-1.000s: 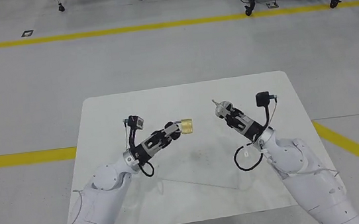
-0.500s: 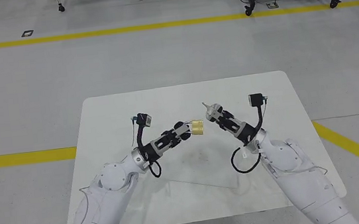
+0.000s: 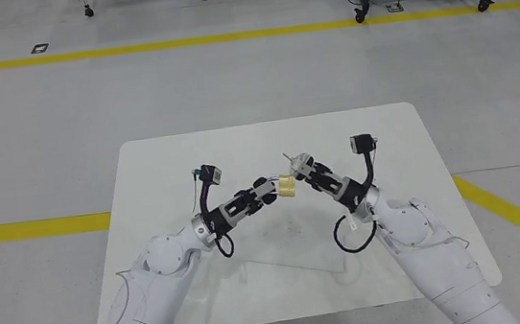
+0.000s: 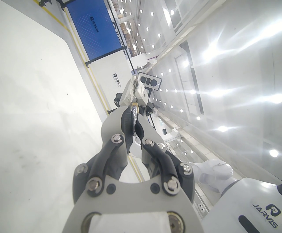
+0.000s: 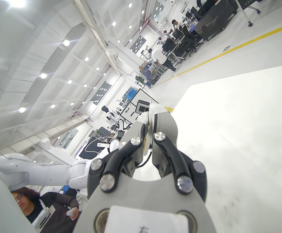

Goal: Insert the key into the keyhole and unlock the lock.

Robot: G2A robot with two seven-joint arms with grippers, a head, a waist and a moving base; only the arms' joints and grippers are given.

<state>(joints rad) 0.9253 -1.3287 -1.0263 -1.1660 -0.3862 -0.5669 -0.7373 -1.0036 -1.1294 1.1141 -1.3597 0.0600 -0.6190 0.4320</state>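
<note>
White table (image 3: 240, 155), perhaps scuffed, lies below lock (image 3: 286, 187), on grey floor (image 3: 231, 78).

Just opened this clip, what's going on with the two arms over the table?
The left pincer is shut on a brass lock, held up over the white table. The right pincer is shut on a small key, right beside the lock. The two nearly meet mid-table, but the key's tip points past the lock, so it looks not yet inserted.
</note>
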